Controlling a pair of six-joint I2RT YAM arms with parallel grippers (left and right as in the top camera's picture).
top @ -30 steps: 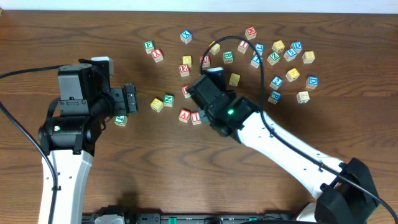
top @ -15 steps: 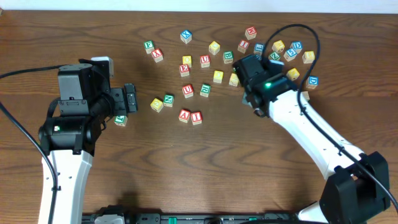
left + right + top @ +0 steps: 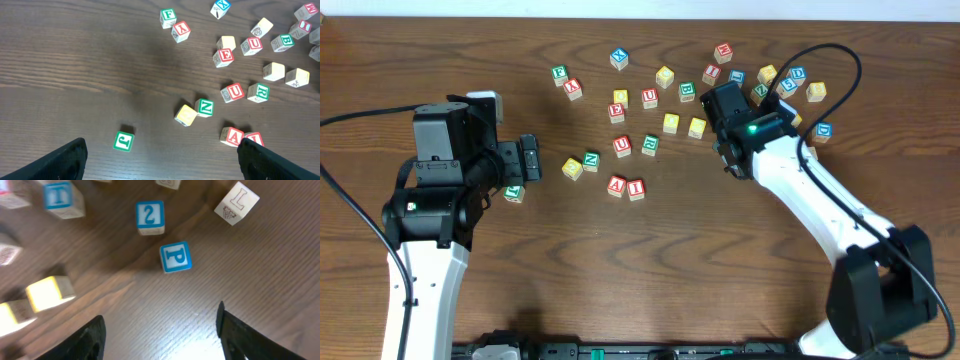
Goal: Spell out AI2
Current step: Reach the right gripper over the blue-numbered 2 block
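— Jaws?
— Left gripper (image 3: pixel 161 150) spread wide, empty. Right gripper (image 3: pixel 160 325) spread too, touching nothing.
— Cubes?
— Red I (image 3: pixel 636 188) touches red A (image 3: pixel 617 185). Blue 2 (image 3: pixel 150 216) lies well apart from A.

Robotics lab setup, wood-grain table (image 3: pixel 620 270), cabled left arm (image 3: pixel 425 215), right arm (image 3: pixel 810 200)

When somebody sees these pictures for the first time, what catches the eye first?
The red A cube and red I cube lie side by side near the middle of the table. The open right pincer hangs over the blue cubes further right, the blue 2 cube just ahead of it.
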